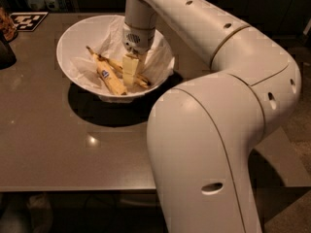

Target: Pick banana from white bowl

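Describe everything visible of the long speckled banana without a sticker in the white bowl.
The banana is long, slim and yellow with brown speckles and a dark tip. It lies on crumpled white paper in the white bowl, running diagonally from back left to front right, close beside the thicker stickered banana. The gripper hangs down into the bowl over its right part and hides that stretch; whether it grips the banana cannot be told.
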You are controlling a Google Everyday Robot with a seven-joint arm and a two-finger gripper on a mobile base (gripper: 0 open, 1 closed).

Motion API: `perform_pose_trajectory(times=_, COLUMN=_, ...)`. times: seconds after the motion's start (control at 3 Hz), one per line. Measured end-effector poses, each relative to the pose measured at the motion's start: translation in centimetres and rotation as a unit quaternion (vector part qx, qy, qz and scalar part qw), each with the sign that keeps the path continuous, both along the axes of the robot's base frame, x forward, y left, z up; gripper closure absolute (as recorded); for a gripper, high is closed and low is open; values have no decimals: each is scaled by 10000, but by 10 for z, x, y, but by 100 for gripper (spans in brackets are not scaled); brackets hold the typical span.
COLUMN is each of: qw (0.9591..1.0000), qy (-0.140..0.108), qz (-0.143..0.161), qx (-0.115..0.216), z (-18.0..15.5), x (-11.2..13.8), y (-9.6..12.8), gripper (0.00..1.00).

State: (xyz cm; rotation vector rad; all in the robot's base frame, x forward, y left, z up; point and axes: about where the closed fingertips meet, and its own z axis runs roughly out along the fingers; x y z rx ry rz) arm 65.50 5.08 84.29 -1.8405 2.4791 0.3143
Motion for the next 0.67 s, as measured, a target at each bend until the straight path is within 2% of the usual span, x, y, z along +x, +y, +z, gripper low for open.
perform_pose_trajectory(times=0.33, qw=9998, qy=-21, qz=215, qx=-43, z=-5, x=-4, y=11, gripper=56)
perform_pose_trajectory(times=0.67, qw=9998, qy=-23, qz=214, qx=-42, z=-5, x=-4, y=11, gripper=81)
